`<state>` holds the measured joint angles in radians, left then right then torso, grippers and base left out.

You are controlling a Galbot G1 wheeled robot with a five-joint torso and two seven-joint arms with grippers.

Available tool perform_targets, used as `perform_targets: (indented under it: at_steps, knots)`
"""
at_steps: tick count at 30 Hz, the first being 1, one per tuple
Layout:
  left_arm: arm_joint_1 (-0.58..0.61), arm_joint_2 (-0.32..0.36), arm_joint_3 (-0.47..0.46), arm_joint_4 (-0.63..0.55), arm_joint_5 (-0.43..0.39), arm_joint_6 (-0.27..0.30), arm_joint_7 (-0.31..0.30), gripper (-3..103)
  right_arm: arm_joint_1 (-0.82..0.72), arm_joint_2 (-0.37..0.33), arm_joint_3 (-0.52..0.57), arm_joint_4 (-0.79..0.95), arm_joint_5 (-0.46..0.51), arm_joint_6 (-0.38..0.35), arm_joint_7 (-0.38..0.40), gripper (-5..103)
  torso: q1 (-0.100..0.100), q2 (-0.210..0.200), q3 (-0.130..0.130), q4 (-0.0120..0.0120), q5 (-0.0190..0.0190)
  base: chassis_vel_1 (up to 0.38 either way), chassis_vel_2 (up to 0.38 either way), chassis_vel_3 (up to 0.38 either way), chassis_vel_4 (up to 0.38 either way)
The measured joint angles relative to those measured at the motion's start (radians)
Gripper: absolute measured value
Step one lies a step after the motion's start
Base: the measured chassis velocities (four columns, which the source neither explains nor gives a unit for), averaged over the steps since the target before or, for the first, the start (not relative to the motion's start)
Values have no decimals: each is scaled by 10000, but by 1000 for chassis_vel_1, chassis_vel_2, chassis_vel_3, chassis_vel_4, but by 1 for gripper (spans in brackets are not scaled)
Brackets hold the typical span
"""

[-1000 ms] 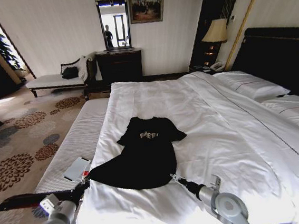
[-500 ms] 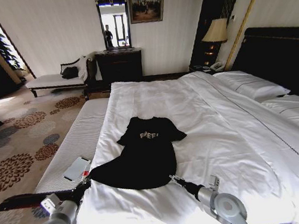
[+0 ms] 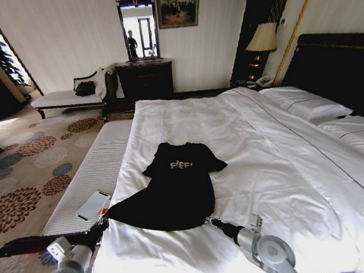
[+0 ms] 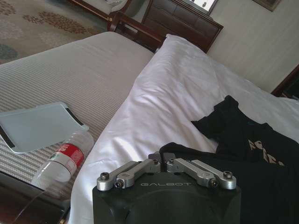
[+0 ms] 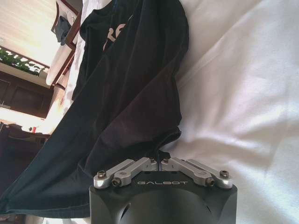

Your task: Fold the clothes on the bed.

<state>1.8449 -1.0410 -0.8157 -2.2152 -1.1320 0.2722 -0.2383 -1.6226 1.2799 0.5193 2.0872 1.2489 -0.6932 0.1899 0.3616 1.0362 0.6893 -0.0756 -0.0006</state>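
White linen covers the bed, where the black shirt lies near the foot, collar toward the far side and hem nearest the robot. The left pincer pinches the shirt's left hem corner at the bed's edge, fingers closed on the cloth. The right pincer grips the right hem corner likewise. A bottle lies on the cushioned bench alongside.

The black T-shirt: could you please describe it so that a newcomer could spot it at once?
On the large white bed, look to the near half by the robot. The black T-shirt lies spread there, its hem corners pinched by the left gripper and right gripper. It is the one dark item on white bedding, with white chest lettering.
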Motion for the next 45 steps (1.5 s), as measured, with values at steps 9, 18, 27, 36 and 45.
perform_targets:
  at_steps: [9, 18, 27, 36, 45]
  knots:
    - [-54, -70, 176, -72, 121, 0, -7, 1, 1, -26, 54, -16, -44, 17, 2, 0, 0, 0, 0, 1, 2, 0, 0, 0, 0]
    - [248, -583, 1477, -117, 1249, -143, 159, 1, -655, -512, 733, 854, -589, 290, -46, 0, 0, 0, 0, 1, 1, 0, 0, 0, 0]
    - [645, -691, 2149, -404, 1761, -306, 195, 1, -1376, -423, 1352, 1428, -1864, 602, -211, 0, 0, 0, 0, -1, 0, 0, 0, 0, 0]
    - [1368, -560, 1741, -558, 1779, -446, 495, 1, -2010, -148, 1749, 1850, -2603, 754, -227, 0, 0, 1, 0, 0, 0, 0, 0, 0, 0]
    - [2114, -682, 1659, -489, 2189, -765, 837, 1, -2474, 227, 2081, 2041, -3214, 845, -186, 0, 0, 1, -1, 0, 0, 0, 0, 0, 0]
